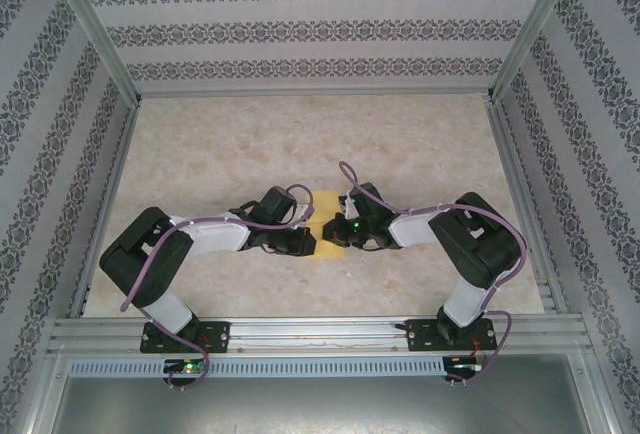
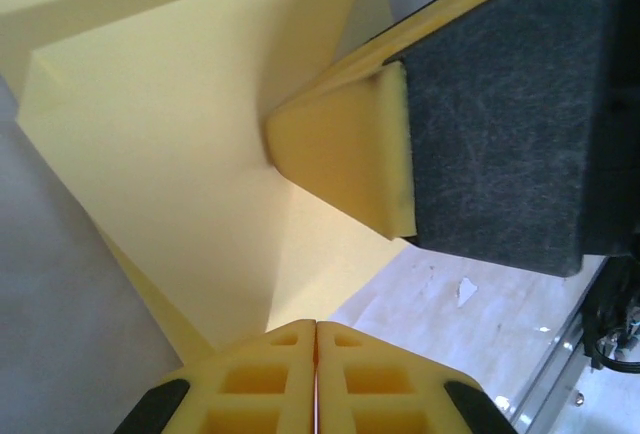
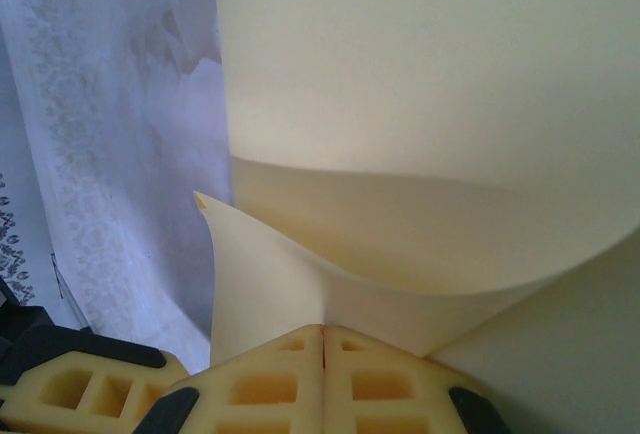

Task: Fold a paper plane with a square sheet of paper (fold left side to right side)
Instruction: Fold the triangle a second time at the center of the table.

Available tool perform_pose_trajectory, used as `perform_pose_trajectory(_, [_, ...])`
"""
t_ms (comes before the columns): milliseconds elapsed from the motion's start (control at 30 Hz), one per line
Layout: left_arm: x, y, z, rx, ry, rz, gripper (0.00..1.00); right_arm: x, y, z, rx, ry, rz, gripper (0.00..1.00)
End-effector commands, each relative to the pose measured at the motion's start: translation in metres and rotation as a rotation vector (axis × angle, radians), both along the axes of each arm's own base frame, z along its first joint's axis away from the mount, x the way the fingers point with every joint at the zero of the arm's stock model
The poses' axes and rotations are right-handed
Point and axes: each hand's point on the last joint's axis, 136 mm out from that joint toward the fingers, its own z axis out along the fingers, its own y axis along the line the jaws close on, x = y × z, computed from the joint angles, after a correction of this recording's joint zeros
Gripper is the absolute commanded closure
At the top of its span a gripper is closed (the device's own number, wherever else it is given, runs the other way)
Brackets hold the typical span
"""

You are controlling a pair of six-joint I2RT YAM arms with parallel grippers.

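In the middle of the table [image 1: 250, 134], between both arms, the square sheet of paper [image 1: 331, 251] is pinched from two sides. The left gripper [image 2: 316, 339] is closed on one edge and the right gripper [image 3: 322, 339] is closed on another. The sheet curls over and shows some creases, but no dart shape yet, so most of the folding seems left. The grippers stand very near, and each may hinder the other. Patterned walls [image 1: 300, 29] surround the table.

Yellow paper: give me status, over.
Grippers: left gripper shut on the sheet, right gripper shut on it too. Sheet curled and creased between them, no plane yet. Nothing blocking on the table.
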Motion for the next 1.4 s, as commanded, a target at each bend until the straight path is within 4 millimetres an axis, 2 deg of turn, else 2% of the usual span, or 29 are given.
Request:
perform_pose_trajectory(0, [0.01, -0.005, 0.001, 0.013, -0.067, -0.013, 0.92, -0.022, -0.017, -0.034, -0.113, 0.081, 0.006, 1.0])
perform_pose_trajectory(567, [0.012, 0.003, -0.011, 0.074, -0.077, -0.006, 0.92, -0.022, -0.018, -0.034, -0.118, 0.08, 0.009, 1.0])
perform_pose_trajectory(867, [0.006, 0.003, -0.02, 0.065, -0.043, -0.019, 0.92, -0.021, -0.013, -0.028, -0.097, 0.07, 0.023, 1.0])
perform_pose_trajectory(1167, [-0.001, 0.014, -0.032, 0.108, -0.024, -0.004, 0.95, -0.002, -0.002, 0.016, -0.01, -0.057, 0.041, 1.0])
perform_pose_trajectory(1300, [-0.003, 0.015, -0.034, 0.11, -0.022, -0.002, 0.96, -0.003, 0.006, 0.027, 0.028, -0.092, 0.038, 1.0])
perform_pose_trajectory(1367, [-0.002, 0.015, -0.035, 0.111, -0.024, 0.002, 0.97, -0.006, 0.01, 0.027, 0.023, -0.098, 0.045, 1.0])
